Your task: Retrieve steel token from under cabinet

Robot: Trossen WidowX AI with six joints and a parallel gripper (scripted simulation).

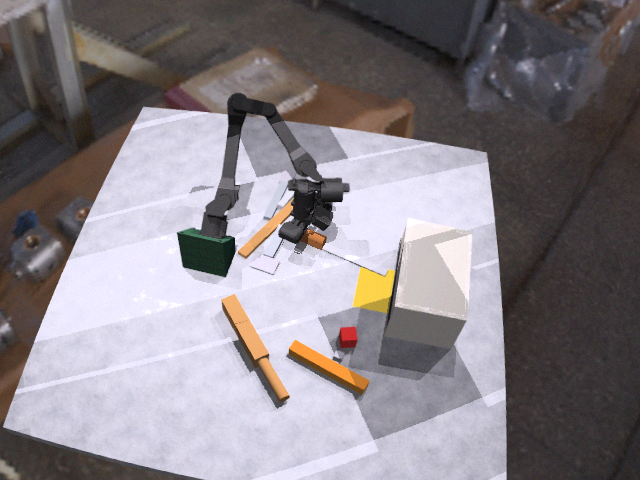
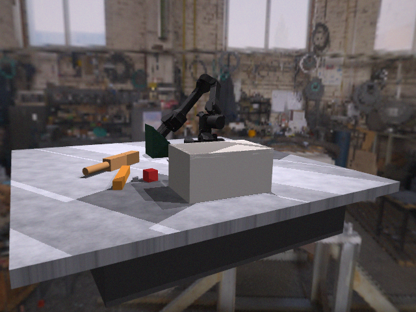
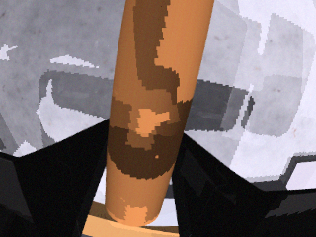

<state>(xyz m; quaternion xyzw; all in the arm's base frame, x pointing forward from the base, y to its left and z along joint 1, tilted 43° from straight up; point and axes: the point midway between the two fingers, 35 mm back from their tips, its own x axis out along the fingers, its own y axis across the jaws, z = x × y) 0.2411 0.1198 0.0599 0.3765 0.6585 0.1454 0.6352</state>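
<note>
My gripper [image 1: 305,237] [image 3: 142,133] is shut on the orange handle [image 1: 315,239] [image 3: 165,44] of a tool, low over the table. The tool's thin pale rod [image 1: 356,262] runs from the handle towards the cabinet [image 1: 434,273] [image 2: 228,174]. Its tip lies over the far corner of the yellow marked area [image 1: 372,290], close to the cabinet's front; whether it touches the table or cabinet I cannot tell. The steel token is not visible in any view; the vent slots are not readable. The cabinet hides the tool in the exterior view.
A red cube [image 1: 347,337] [image 2: 150,175], small grey block [image 1: 337,357] [image 2: 135,179], orange bar [image 1: 328,366] [image 2: 121,177] and wooden paddle [image 1: 245,328] [image 2: 117,162] lie to one side. Another orange bar [image 1: 266,229] and pale flat pieces [image 1: 265,265] lie between gripper and green block [image 1: 206,253] [image 2: 154,142].
</note>
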